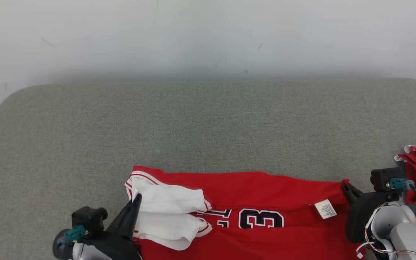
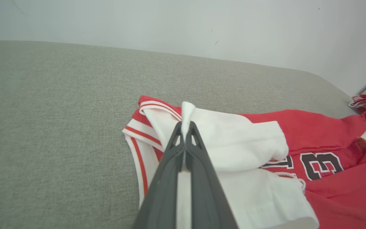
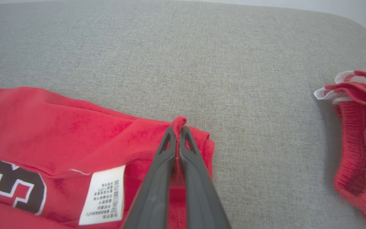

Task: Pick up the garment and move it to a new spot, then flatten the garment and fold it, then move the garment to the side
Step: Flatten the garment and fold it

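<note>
Folding, likely: left gripper (image 2: 185, 127) and right gripper (image 3: 178, 131) pinched tight on opposite ends of the jersey (image 1: 265, 191). Next, carry both over evenly.

A bare, lab-like room: a grey fabric-covered table (image 1: 208, 119) with rounded corners stands against a plain scuffed white wall (image 1: 208, 36).

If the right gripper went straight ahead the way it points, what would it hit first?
Nothing, it seems: past the right gripper, shut on the jersey, lies bare grey surface. The red pile sits off to its side.
</note>
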